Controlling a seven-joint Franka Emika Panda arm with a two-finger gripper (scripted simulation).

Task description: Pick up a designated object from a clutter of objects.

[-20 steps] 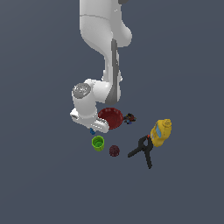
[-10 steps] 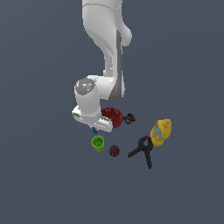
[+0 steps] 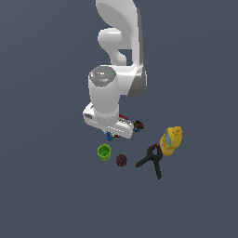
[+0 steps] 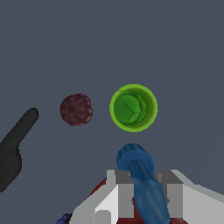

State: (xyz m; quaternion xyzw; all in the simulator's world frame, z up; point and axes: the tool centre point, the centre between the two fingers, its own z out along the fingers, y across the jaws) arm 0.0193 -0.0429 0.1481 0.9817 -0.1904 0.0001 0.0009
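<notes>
The tiny blue object (image 4: 141, 177), slim and knobbly, sits between my gripper's (image 4: 148, 191) two grey fingers (image 4: 124, 192), which are closed against its sides. In the exterior view it shows as a blue speck (image 3: 109, 136) under the white hand, with my gripper (image 3: 110, 134) around it. The green cup (image 4: 133, 107) stands upright just beyond the blue object's tip, apart from it. It also shows in the exterior view (image 3: 104, 152). The dark red ball (image 3: 122, 160) lies beside the cup.
The dark red bowl (image 4: 98, 191) is mostly hidden under the hand, with a sliver showing in the exterior view (image 3: 123, 118). A tiny multicoloured piece (image 3: 138, 125) lies by it. A black clamp (image 3: 152, 161) and yellow bottle (image 3: 170, 141) lie to the exterior view's right.
The hand has shifted toward the exterior view's right and looks larger, with the blue object moving along under it. The other items have not moved.
</notes>
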